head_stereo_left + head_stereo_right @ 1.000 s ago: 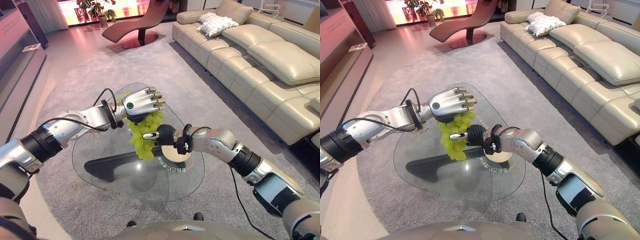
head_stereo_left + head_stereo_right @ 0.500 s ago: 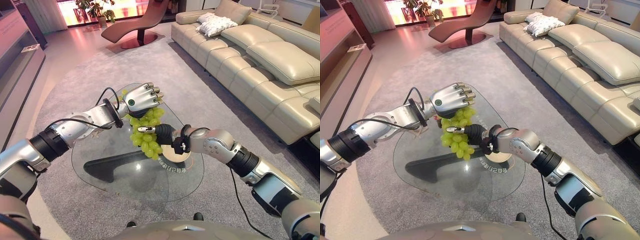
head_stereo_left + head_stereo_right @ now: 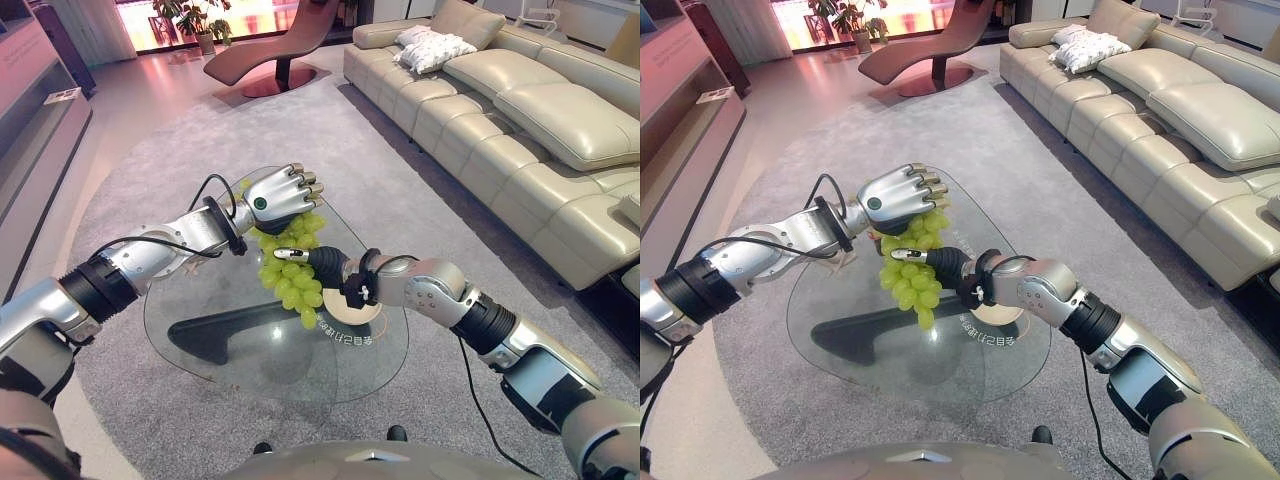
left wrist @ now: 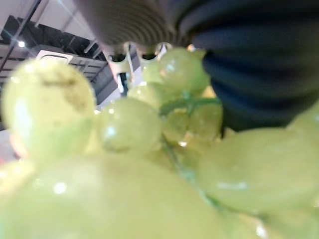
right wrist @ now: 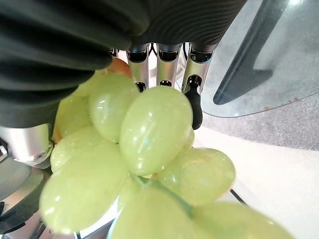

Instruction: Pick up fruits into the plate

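green grapes under curled left hand — right hand beside, touching

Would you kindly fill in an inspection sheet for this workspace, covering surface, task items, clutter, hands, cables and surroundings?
Surface: rounded glass coffee table on a dark base, standing on a grey carpet.
Task items: bunch of green grapes held above the table; round pale plate on the glass, partly hidden beneath the right hand.
Clutter: nothing seen.
Hands: left hand curled round the bunch's top; right hand against its side, grip unclear.
Cables: nothing seen apart from the robot's own.
Surroundings: beige leather sofa, brown lounge chair.
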Controlling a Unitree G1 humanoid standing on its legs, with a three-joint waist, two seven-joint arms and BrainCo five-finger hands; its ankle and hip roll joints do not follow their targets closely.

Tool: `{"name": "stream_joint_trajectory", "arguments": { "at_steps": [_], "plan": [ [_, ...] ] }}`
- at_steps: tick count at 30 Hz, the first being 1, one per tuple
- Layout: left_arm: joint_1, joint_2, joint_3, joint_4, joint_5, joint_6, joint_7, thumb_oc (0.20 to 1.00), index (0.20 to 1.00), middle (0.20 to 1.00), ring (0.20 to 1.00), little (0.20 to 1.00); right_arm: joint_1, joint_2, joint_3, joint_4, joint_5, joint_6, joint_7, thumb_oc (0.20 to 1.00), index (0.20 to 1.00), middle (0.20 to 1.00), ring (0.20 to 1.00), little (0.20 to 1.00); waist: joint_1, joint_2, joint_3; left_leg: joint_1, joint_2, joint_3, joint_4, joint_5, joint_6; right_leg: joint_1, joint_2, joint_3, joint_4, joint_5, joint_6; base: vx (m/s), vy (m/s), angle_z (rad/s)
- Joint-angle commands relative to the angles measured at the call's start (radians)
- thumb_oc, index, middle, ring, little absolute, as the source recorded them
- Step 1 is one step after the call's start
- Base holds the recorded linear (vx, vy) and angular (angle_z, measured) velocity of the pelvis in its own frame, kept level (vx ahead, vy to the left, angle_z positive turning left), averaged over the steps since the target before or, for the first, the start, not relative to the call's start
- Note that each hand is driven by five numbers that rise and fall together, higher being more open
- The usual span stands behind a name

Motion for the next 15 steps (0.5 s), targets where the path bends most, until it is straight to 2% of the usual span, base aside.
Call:
{"name": "stream_joint_trajectory", "arguments": {
  "at_steps": [1,5,6,7,14,15],
  "plan": [
    [-0.100,-0.015,0.008,0.028,-0.013,0.030,0.059,0.200,0.200,0.200,0.200,0.200,-0.090,0.098,-0.058,-0.056,0.031,-0.087,0.017,0.200,0.200,0.200,0.200,0.200,0.008,-0.042,0.025,0.015,-0.008,0.015,0.040,-0.097,0.022,0.082,-0.061,-0.094,0.018,-0.074,0.050,0.00,0.000,0.00],
    [-0.098,-0.024,0.011,0.036,-0.032,0.039,0.069,0.200,0.200,0.200,0.200,0.200,-0.090,0.102,-0.062,-0.056,0.029,-0.088,0.024,0.200,0.200,0.200,0.200,0.200,0.006,-0.044,0.025,0.016,-0.007,0.015,0.040,-0.095,0.022,0.083,-0.060,-0.093,0.018,-0.074,0.048,0.00,0.000,0.00],
    [-0.098,-0.032,0.013,0.039,-0.045,0.045,0.072,0.482,0.482,0.482,0.482,0.482,-0.088,0.106,-0.062,-0.057,0.023,-0.091,0.025,0.200,0.200,0.200,0.200,0.200,0.006,-0.044,0.025,0.016,-0.006,0.014,0.039,-0.095,0.022,0.084,-0.059,-0.093,0.018,-0.075,0.048,0.00,0.000,0.00],
    [-0.097,-0.034,0.014,0.044,-0.042,0.048,0.064,1.000,1.000,1.000,1.000,1.000,-0.085,0.107,-0.064,-0.057,0.020,-0.093,0.026,0.200,0.200,0.200,0.200,0.200,0.006,-0.044,0.024,0.017,-0.006,0.013,0.037,-0.094,0.022,0.084,-0.058,-0.092,0.018,-0.075,0.048,0.00,0.000,0.00],
    [-0.104,-0.044,0.007,0.054,-0.036,0.029,0.019,1.000,1.000,1.000,1.000,1.000,-0.084,0.114,-0.075,-0.048,-0.005,-0.102,0.039,0.200,0.200,0.200,0.200,0.200,0.003,-0.043,0.024,0.015,-0.004,0.011,0.038,-0.094,0.022,0.083,-0.056,-0.092,0.020,-0.076,0.046,0.00,0.000,0.00],
    [-0.104,-0.042,-0.001,0.054,-0.030,0.001,-0.008,1.000,1.000,1.000,1.000,1.000,-0.083,0.113,-0.075,-0.050,-0.004,-0.102,0.036,0.200,0.200,0.200,0.200,0.200,0.002,-0.042,0.025,0.016,-0.005,0.011,0.039,-0.094,0.022,0.084,-0.056,-0.092,0.020,-0.077,0.046,0.00,0.000,0.00]
  ]
}}
